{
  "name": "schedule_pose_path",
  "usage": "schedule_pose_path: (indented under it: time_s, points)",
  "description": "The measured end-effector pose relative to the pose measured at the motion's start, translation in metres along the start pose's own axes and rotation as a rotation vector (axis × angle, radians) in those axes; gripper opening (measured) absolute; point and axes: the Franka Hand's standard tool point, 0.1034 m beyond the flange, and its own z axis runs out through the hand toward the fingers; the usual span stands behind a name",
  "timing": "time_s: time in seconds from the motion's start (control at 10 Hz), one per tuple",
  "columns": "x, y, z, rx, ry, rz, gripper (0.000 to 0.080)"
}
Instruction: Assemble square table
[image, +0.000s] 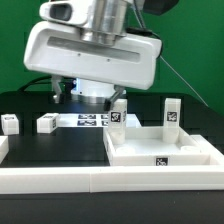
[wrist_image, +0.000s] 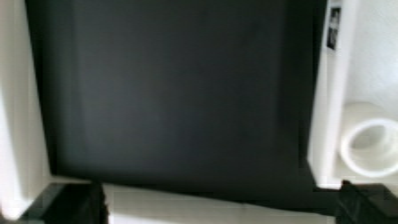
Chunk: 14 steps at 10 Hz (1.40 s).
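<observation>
Reading the exterior view as a clock face, the tabletop lies on the bench at about 4 o'clock, rim up and its tag facing the camera. That way up leaves the side that takes the legs open from above.

The first upright leg stands at the tray's far corner, near the centre of the dial. The second upright leg stands at the other far corner, toward 3 o'clock. Both look seated there, though the joint itself is too small to read.

The nearer loose leg and the outer loose leg lie on their sides at 9 o'clock, well apart from the tray and within easy reach. The marker board lies flat between them and the tray. A border rail runs along 7 o'clock and fences the working area.

The arm housing fills the 12 o'clock region and hangs over the bare bench beside the tray.

In the wrist view the pincer is spread wide. One of its fingertips shows dark at one corner and its mate at the other, with only bare bench between them, so it carries nothing. A white piece with a round recess sits beside one finger, but I cannot tell which part it is.

Judging by the layout, two legs are on and two remain. The wide spread suits coming down around one of the loose legs.
</observation>
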Motion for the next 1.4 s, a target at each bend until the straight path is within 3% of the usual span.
schedule_pose_path:
  time_s: [0.1, 0.4, 0.6, 0.8, 1.0, 1.1, 1.4]
  points:
    - [-0.008, 0.01, 0.006, 0.011, 0.005, 0.099, 0.0649]
    - [-0.011, 0.008, 0.01, 0.009, 0.0, 0.292, 0.0649]
    - [-0.014, 0.012, 0.01, 0.018, 0.002, 0.283, 0.0649]
    - [-0.049, 0.043, 0.014, 0.072, -0.012, 0.366, 0.0649]
    - [-0.082, 0.069, 0.023, 0.105, -0.018, 0.385, 0.0649]
    - [-0.091, 0.077, 0.029, 0.101, -0.027, 0.396, 0.0649]
    - [-0.088, 0.074, 0.028, 0.101, -0.025, 0.387, 0.0649]
